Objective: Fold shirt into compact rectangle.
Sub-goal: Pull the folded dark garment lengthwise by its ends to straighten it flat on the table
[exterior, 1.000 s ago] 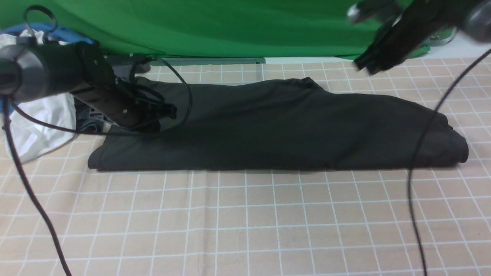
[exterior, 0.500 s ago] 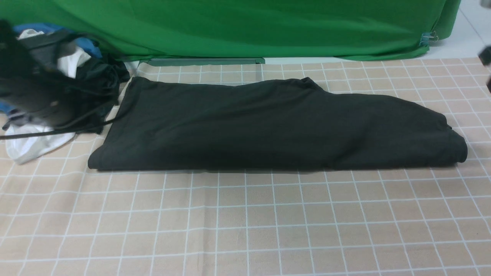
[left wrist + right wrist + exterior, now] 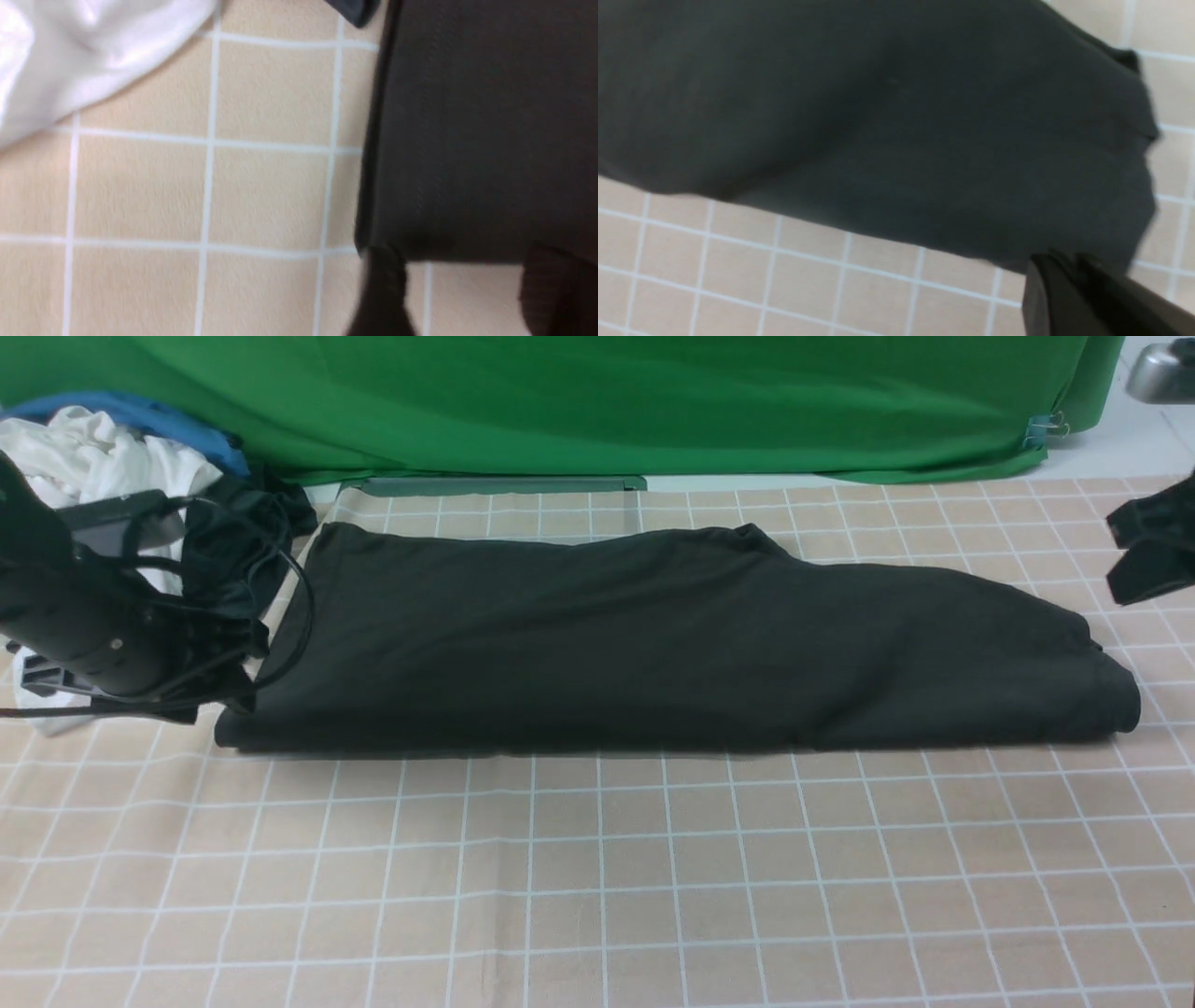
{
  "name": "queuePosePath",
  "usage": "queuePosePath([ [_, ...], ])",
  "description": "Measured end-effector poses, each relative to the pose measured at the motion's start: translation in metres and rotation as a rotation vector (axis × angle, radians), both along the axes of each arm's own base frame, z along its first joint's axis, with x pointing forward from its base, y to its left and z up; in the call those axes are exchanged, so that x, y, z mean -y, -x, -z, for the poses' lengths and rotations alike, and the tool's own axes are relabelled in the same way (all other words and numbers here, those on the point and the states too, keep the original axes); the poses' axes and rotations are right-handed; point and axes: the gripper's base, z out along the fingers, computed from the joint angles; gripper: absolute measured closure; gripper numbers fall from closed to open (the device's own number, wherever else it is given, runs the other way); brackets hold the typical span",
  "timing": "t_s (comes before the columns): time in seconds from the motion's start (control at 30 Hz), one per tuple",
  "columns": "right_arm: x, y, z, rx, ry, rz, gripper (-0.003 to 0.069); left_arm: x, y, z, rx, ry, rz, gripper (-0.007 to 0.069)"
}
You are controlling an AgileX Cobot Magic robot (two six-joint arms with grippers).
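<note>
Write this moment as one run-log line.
shirt: folded strip, flat | left tool: open at shirt corner | right tool: shut, empty

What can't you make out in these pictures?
Left claw: the front view hides it behind the left arm; the left wrist view shows only blurred fingertips at the frame edge.
Right claw: cut off by the front view's right edge.
Shirt: its inner layers lie under the top fold in every view.
Clothes pile: partly behind that arm, front view.
</note>
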Motion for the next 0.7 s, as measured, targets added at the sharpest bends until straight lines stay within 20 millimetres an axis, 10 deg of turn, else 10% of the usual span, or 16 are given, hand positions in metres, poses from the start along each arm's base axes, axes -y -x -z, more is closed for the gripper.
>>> queuePosePath([
  [0.17,-0.014,-0.002,0.0,0.013,-0.001,-0.035,0.0569,-0.002,-0.009,0.018,0.005,-0.012,-0.008,-0.0022],
  [0.33,-0.014,-0.004,-0.001,0.04,0.002,-0.028,0.0568,-0.001,-0.011,0.033,-0.029,-0.004,0.027,-0.0006],
  [0.47,-0.014,-0.005,-0.002,0.047,0.004,-0.026,0.0568,0.001,-0.013,0.043,-0.053,0.017,0.033,0.0113],
  [0.7,-0.012,-0.004,-0.001,0.04,0.029,-0.033,0.056,0.0,-0.012,0.045,-0.075,0.023,0.042,0.0533],
])
